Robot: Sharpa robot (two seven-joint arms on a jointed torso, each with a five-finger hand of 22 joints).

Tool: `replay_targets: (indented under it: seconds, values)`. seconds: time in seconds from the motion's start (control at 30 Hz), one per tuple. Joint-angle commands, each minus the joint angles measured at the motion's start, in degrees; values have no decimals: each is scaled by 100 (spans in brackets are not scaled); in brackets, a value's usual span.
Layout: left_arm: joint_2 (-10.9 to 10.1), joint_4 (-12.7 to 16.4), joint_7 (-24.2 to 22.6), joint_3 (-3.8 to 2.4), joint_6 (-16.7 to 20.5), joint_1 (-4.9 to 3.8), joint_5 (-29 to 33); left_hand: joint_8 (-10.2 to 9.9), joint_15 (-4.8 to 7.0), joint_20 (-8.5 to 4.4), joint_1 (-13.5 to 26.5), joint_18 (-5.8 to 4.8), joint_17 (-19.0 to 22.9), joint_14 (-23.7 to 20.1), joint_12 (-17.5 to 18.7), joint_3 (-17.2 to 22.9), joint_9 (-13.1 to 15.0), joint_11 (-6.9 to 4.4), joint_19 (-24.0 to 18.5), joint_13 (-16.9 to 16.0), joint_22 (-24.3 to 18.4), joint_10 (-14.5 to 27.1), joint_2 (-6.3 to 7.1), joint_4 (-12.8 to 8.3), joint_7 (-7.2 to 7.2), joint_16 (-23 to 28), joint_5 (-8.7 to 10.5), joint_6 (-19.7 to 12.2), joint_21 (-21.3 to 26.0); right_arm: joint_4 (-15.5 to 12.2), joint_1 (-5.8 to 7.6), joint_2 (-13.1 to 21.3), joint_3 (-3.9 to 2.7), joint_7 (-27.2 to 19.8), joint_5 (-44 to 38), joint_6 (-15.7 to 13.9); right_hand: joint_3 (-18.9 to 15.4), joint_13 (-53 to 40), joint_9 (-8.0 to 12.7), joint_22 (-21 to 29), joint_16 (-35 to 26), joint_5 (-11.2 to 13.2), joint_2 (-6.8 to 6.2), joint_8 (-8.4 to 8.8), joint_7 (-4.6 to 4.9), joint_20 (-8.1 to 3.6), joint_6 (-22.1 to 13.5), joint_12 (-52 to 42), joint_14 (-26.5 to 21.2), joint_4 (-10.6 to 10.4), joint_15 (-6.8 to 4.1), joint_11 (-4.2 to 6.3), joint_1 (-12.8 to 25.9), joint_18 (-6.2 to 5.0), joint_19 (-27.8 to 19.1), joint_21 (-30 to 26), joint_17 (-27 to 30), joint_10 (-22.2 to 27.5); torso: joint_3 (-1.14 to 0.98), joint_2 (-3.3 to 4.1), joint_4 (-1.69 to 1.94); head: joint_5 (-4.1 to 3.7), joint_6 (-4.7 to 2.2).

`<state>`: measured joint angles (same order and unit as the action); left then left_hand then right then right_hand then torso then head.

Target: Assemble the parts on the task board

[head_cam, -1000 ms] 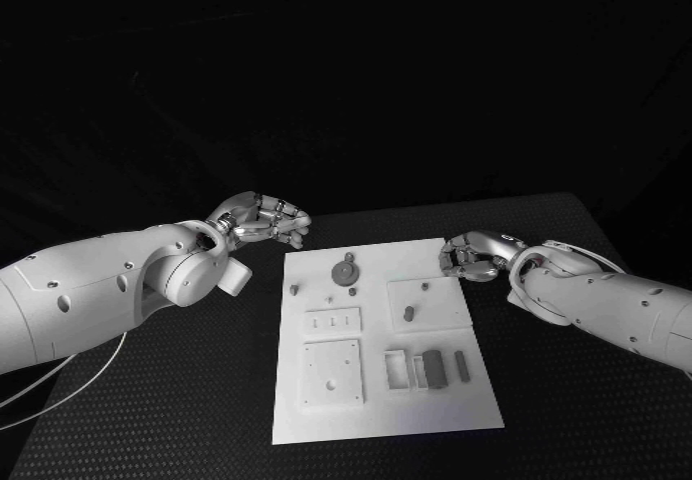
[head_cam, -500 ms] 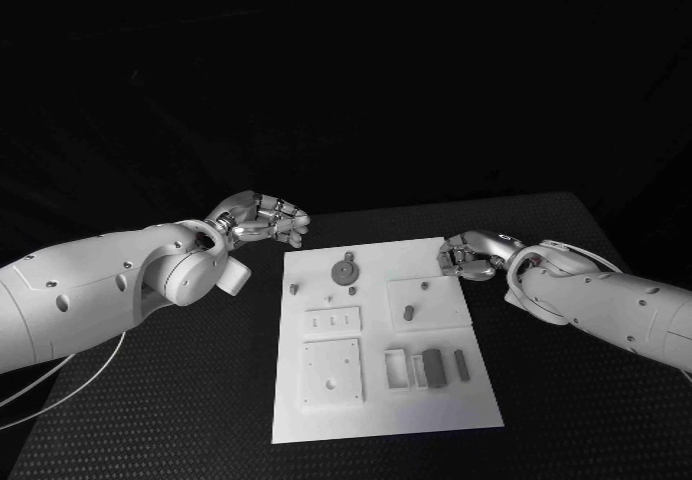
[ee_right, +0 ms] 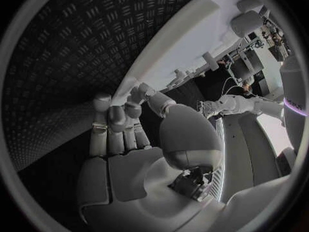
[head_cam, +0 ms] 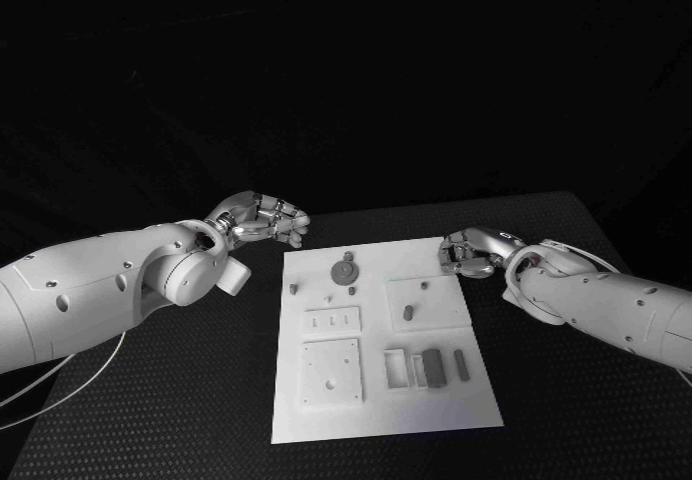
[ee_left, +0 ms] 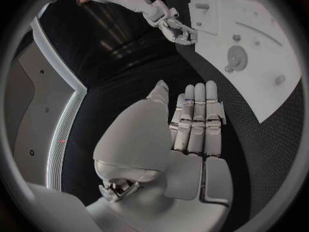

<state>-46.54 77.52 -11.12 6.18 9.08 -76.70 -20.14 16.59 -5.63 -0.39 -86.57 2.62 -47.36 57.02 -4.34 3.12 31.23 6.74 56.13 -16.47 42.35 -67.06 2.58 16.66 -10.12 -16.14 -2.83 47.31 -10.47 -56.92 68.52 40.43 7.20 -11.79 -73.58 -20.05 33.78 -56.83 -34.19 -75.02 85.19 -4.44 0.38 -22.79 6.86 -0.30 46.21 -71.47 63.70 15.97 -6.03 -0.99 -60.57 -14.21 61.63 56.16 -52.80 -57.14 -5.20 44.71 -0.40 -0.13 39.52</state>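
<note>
Head view first: the board (head_cam: pixel 387 340) sits in the middle of the surface (head_cam: pixel 173 400), with the grey parts spread over it, a round one (head_cam: pixel 345 270) near the far edge, a small peg (head_cam: pixel 408 313) in the middle and a dark block (head_cam: pixel 431 363) among a few bars toward the near right corner. Left hand (head_cam: pixel 268 220) hangs just off the board's far left corner, right hand (head_cam: pixel 470 252) right at the far right corner, and neither has anything in it as far as I can see. Left wrist view: the left hand (ee_left: pixel 193 119) has its fingers side by side but bent, part closed, holding nothing, with the board (ee_left: pixel 257 51) off to one side and the round part (ee_left: pixel 238 55) plain on it. Right wrist view: the right hand (ee_right: pixel 122 123) has its fingers curled in towards the thumb, nothing in them, fingertips near the board's edge (ee_right: pixel 193 41). So I'd say nothing's been picked yet and the step is just choosing a part and reaching in. My take: go for a loose piece near the hand, come down from above, pinch it by the narrow sides and keep the other hand off the board so it doesn't knock the small bits around.
</note>
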Motion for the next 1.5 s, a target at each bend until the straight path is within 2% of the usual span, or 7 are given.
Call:
replay_targets:
  seconds: [0.03, 0.37, 0.63, 1.13, 1.2, 1.27, 1.5]
  values:
    - [3, 11, 20, -4, -28, -6, -64, 35, 10, 17, 285, 59, -24, 64, 6, -25, 14, -14, 37, -24, 19, -64, -99, 16, 2, 33, -7, 91, 20, -79, 1, 1, -2, 198, 99, -201, 11, -9, -23, -99, 26, -18, 40, -38, -194, -20, 1272, -37, 47, 31, -46, 207, 15, -79, 23, 25, 6, 148, -3, -2, -5, -11, -15]
    - [144, -80, 750, -5, 113, -11, -673, 111, 164, -122, 726, 111, -268, 402, -108, 19, 35, -188, 283, -205, 208, -417, -227, 9, 123, -115, 0, 433, -151, -417, 232, 37, -29, 549, 152, -205, 35, -7, -68, -97, 35, -18, 58, -54, -211, -48, 1296, -42, 90, 49, -71, 226, -4, -79, 62, 44, 10, 108, 8, -4, 4, -17, -64]
    - [415, -201, 1412, -6, 145, -13, -879, 111, 254, -208, 782, 115, -460, 549, -166, -7, 7, -272, 397, -330, 354, -591, -202, 3, 186, -217, 1, 595, -272, -1207, 508, 58, -59, 1279, -616, 144, 46, -5, -85, -95, 36, -18, 51, -56, -216, -62, 1301, -40, 107, 58, -82, 233, -20, -79, 77, 50, 13, 95, 34, -78, -53, 35, -125]
    - [866, -19, 1791, 9, 348, -12, -782, -116, 174, -148, 1171, 82, -586, 354, 9, -17, -151, -158, 214, -404, 425, -356, 36, 16, 60, -55, 2, 385, -186, -2020, 607, -268, -60, 1915, -958, 428, 55, -1, -105, -91, 30, -17, 18, -54, -223, -79, 1310, -33, 128, 62, -95, 242, -40, -79, 96, 53, 20, 78, 123, -344, -119, 335, -155]
    - [893, -13, 1805, 15, 207, -9, -690, -117, 176, -150, 1371, 92, -616, 368, 8, -45, -166, -168, 210, -431, 441, -368, -35, 10, 70, -45, 5, 414, -179, -2086, 606, -331, -60, 1917, -1029, 420, 57, 0, -107, -90, 29, -17, 17, -54, -224, -81, 1310, -32, 131, 63, -97, 242, -42, -79, 98, 54, 21, 76, 128, -356, -113, 359, -153]
    - [944, -18, 1806, 33, 223, -9, -690, -120, 195, -167, 1258, 118, -714, 400, 11, -740, -202, -191, 213, -508, 516, -394, -348, 0, 94, -16, 3, 469, -187, -2164, 606, -371, -60, 1938, -1063, 395, 58, 1, -109, -90, 28, -17, 15, -53, -225, -83, 1311, -31, 134, 62, -98, 243, -45, -79, 102, 54, 23, 73, 126, -361, -110, 365, -154]
    - [1000, 15, 1821, 63, 199, -8, -639, -130, 199, -165, 1127, 117, -763, 422, 19, -985, -234, -195, 233, -553, 548, -404, -429, 14, 99, 26, 4, 498, -177, -2239, 605, -486, -61, 1962, -1104, 372, 60, 3, -116, -88, 26, -16, 11, -52, -227, -89, 1316, -29, 146, 60, -103, 246, -47, -79, 112, 57, 26, 62, 119, -361, -104, 366, -129]
